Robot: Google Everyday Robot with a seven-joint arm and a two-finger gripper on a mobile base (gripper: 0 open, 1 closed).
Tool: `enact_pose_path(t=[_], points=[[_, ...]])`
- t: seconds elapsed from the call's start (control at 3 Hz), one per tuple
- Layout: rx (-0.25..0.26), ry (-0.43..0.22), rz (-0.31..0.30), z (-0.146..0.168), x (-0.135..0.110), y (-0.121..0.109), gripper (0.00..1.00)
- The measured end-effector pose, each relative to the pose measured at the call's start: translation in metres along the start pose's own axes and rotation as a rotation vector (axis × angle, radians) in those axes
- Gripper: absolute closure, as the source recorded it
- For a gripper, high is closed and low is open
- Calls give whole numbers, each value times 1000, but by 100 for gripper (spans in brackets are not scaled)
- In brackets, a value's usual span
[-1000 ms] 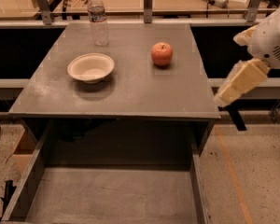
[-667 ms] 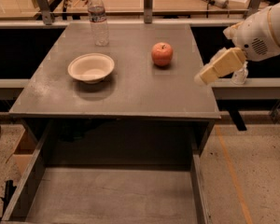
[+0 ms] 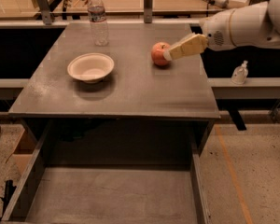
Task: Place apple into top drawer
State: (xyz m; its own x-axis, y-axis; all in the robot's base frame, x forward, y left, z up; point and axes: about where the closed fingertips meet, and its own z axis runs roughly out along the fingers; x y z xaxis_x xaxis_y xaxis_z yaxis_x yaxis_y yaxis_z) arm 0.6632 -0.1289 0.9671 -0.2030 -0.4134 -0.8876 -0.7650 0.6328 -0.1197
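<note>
The red apple (image 3: 159, 54) with yellowish patches sits on the grey tabletop (image 3: 130, 87), right of centre. My gripper (image 3: 170, 54) reaches in from the right on a white arm, its tan fingertips still higher than the apple. The top drawer (image 3: 116, 195) is pulled open below the table's front edge; its flat grey bottom holds nothing.
A white bowl (image 3: 91, 67) sits left of centre on the table. A clear water bottle (image 3: 98, 20) stands at the back left. A small white spray bottle (image 3: 240, 73) stands on a ledge right of the table. A wooden bench runs behind.
The gripper has swung left and back from beside the table's right edge, across the tabletop, toward the apple. The apple, bowl and drawer have not moved.
</note>
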Motion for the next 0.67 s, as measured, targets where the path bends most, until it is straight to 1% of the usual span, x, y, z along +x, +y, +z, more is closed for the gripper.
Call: enact_pose_path(t=[0.33, 0.67], points=[[35, -88, 16, 40, -3, -25, 0], [57, -106, 0, 71, 0, -41, 0]])
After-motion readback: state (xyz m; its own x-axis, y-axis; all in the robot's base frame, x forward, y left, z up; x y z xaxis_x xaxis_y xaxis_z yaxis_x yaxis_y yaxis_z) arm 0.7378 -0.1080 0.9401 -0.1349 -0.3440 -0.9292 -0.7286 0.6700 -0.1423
